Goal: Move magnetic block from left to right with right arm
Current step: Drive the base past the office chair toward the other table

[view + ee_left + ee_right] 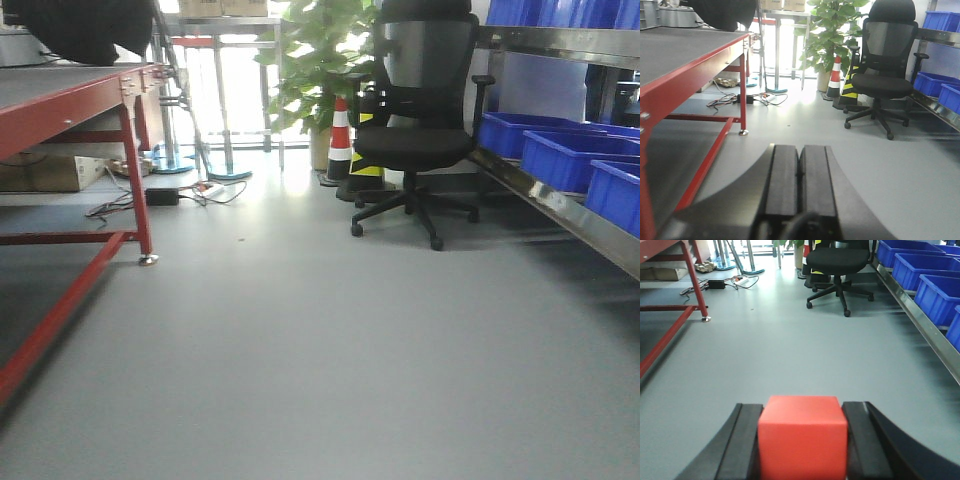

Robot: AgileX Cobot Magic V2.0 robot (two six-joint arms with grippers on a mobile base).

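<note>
The magnetic block is clamped in the right hand, pinched between its two black fingers with one pad flat against each side face. Being a cube, it has no long axis to speak of. It is held square with its upper edge level, one plain red face turned straight back at the wrist camera and a foreshortened upper face running away toward the open grey floor ahead. Whether anything supports it from below cannot be told, since the picture cuts off its lower part. Only the right wrist view shows the block; that same view looks along a row of blue bins on the right side and takes in an office chair at the far end. The left wrist view shows the left hand, its pads pressed together with just a thin seam between them. Beyond it stands a red-framed surface, with cables lying on the floor near its far leg. The front-facing view gives the room at large: the chair, a striped traffic cone just beside a potted plant, and the bins resting on a steel shelf.
</note>
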